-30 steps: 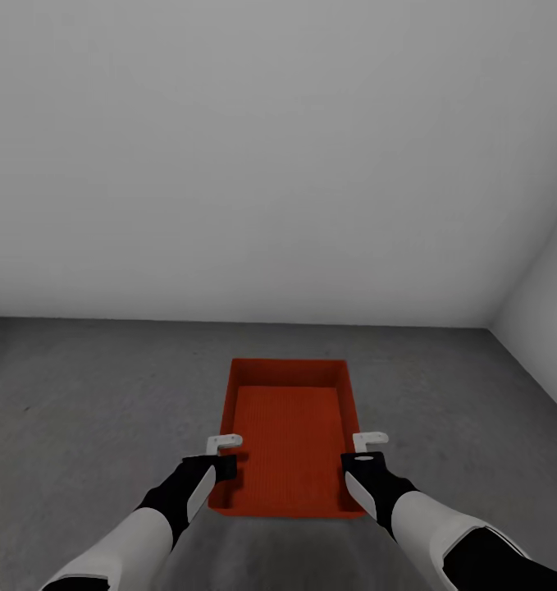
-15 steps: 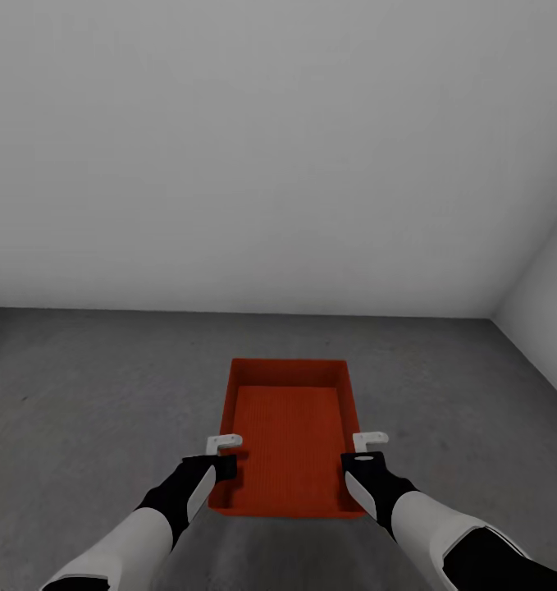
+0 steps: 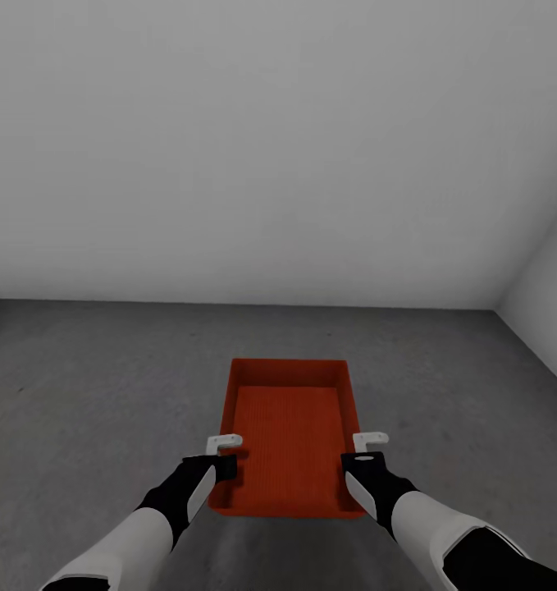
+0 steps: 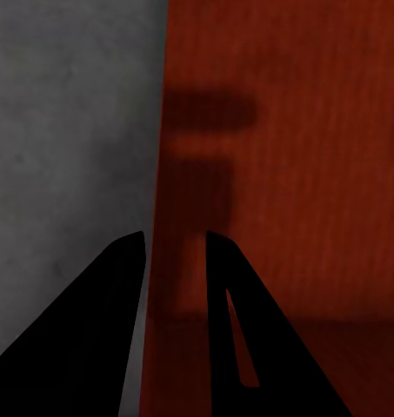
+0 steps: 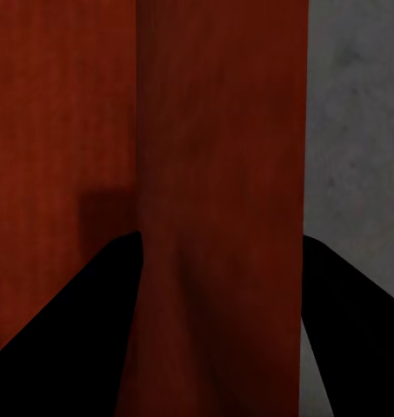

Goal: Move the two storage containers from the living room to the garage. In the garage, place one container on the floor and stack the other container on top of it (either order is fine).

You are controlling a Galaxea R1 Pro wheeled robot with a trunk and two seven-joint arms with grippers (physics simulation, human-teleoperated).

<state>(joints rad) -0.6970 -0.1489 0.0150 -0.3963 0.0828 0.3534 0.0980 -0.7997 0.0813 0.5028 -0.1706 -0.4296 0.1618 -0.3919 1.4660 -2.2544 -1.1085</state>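
- One storage container [image 3: 287, 435] is carried over the grey concrete floor [image 3: 89, 394] of the garage, near a corner of white walls [image 3: 278, 148].
- It is held level from both sides, probably so that it can be set down flat.
- The left end effector [image 3: 222, 458] is clamped on the left wall, the right end effector [image 3: 362, 454] on the right wall.
- The container lies between both.

Grey concrete floor [image 3: 81, 394]; white walls [image 3: 253, 148]
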